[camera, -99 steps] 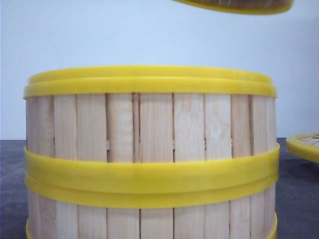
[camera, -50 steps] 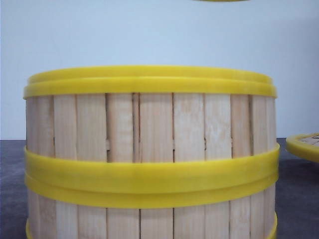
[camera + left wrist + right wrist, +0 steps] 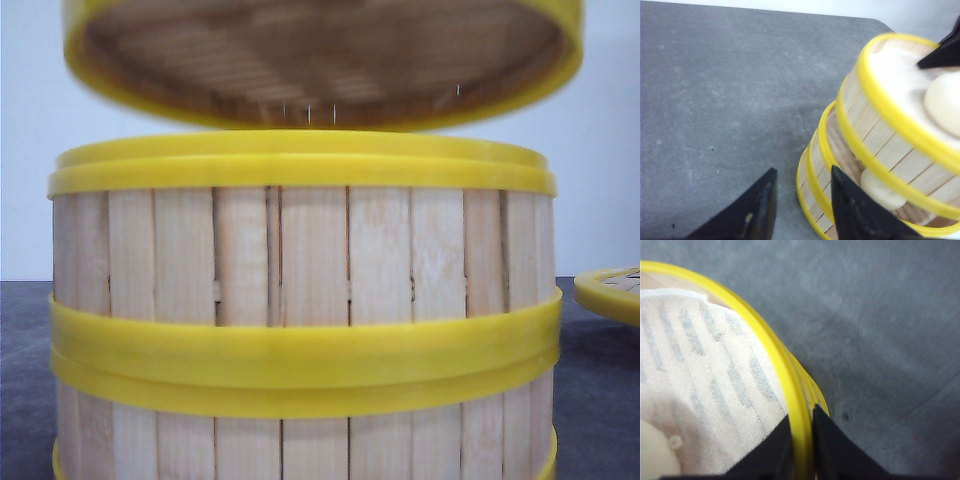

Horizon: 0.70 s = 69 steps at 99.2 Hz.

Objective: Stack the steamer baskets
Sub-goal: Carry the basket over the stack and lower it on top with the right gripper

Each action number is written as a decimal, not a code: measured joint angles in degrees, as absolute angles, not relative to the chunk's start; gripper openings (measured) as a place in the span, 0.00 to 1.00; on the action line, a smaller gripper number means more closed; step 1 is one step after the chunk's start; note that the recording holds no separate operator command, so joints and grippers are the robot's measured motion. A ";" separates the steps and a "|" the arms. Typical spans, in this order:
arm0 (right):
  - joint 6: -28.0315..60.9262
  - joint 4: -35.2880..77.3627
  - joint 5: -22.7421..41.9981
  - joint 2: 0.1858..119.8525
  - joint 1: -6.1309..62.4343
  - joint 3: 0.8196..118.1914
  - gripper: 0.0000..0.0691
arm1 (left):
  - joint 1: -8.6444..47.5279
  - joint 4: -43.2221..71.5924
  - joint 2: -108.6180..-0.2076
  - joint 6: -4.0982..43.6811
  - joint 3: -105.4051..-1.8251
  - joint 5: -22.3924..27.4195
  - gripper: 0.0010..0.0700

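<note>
While the stack of two steamer baskets (image 3: 300,310) fills the middle of the front view, a third basket (image 3: 320,60) hangs tilted just above its top rim, its slatted underside showing and a thin strip of pale wall visible between the two. At the right edge of that view, low down, a bit of another yellow-rimmed basket (image 3: 610,292) sits on the dark grey table (image 3: 20,380), apart from the stack. In the right wrist view the right gripper (image 3: 801,440) is clenched on the raised basket's yellow rim (image 3: 790,390), one black finger inside and one outside; a white cloth liner (image 3: 695,370) covers the slatted floor, and a pale round bun (image 3: 650,455) shows in the lower left corner. In the left wrist view the left gripper (image 3: 800,200) stands empty, its fingers spread, low in the frame just beside the foot of the stack, not touching it. The raised basket leans over the stack in the right half of that frame, another pale bun (image 3: 945,102) inside it, and a further one (image 3: 882,190) peeks out from the basket beneath.
</note>
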State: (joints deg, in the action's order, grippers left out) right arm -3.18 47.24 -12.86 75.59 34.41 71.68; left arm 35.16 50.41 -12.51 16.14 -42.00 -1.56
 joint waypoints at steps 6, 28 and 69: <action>-3.18 46.94 -12.56 76.42 34.57 71.53 0.04 | 35.16 50.41 -12.51 16.14 -42.00 -1.56 0.25; -3.20 44.40 -12.67 77.25 35.38 71.53 0.04 | 35.16 50.74 -12.51 16.32 -42.00 -1.56 0.25; -3.01 45.67 -12.75 79.88 36.32 71.50 0.04 | 35.16 50.78 -12.51 16.78 -42.00 -1.54 0.25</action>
